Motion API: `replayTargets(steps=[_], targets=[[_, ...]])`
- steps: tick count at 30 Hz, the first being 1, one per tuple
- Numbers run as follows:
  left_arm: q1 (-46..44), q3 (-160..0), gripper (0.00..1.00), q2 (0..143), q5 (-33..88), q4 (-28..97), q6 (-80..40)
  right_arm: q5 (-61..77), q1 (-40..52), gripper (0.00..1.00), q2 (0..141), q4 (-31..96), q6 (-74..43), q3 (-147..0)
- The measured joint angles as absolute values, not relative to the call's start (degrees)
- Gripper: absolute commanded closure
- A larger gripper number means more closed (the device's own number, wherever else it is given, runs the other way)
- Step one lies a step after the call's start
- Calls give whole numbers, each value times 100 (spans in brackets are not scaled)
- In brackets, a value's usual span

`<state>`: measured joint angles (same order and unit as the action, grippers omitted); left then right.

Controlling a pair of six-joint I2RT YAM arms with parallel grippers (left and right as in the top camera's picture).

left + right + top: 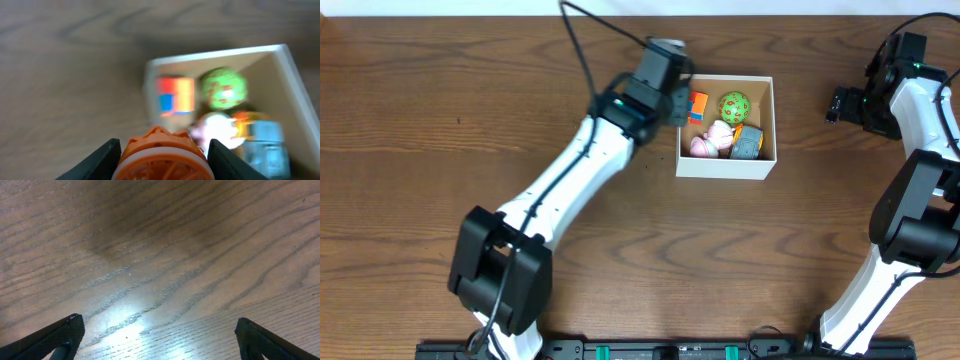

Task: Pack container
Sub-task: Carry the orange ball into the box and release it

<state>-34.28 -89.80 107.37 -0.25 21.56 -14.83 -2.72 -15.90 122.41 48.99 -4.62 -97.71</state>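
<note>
1. Clamped on an orange lattice ball [161, 150], the left gripper [163, 159] shows its two dark fingers pressed to the ball's sides in the wrist view. In the overhead view it hangs at the container's left wall, upper middle of the frame.
2. Just right of centre in the upper half of the overhead frame, the container [725, 166] sits open and flat on the wooden table [440, 120]. It is a square, shallow box with white walls and a brown inside.
3. I count four toys inside:
   - one red, orange and blue block [697, 106] at upper left
   - one green ball [734, 104] at upper right
   - one pink toy [713, 138] at lower left
   - one grey-blue piece [748, 142] with an orange edge at lower right
4. I judge the step in hand to be carrying in a fifth toy. The ball sits at the bottom edge of the wrist frame, with the box opening ahead of it, so it is not yet released.
5. My next move calls for clearing the left wall, then spreading the fingers low. Little bare floor shows, so the ball may settle against its neighbours.
6. At the overhead frame's upper right, well apart from the box, the right gripper [159, 325] is spread wide over bare wood, holding nothing.
7. My tally is one container, five toys and two arms, with no toy showing outside the box except the one held.
</note>
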Motion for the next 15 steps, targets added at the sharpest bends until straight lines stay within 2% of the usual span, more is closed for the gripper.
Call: replayTargets(steps=[7,15], targets=[[-4143,-8984,46,10919,-19,1116,-1321,-272,-1590,1,12241,4899,-462,-9771],[-4230,-8982,44,11594,-21,646,-1304,-272,-1590,1,12241,4901,-460,-9771]])
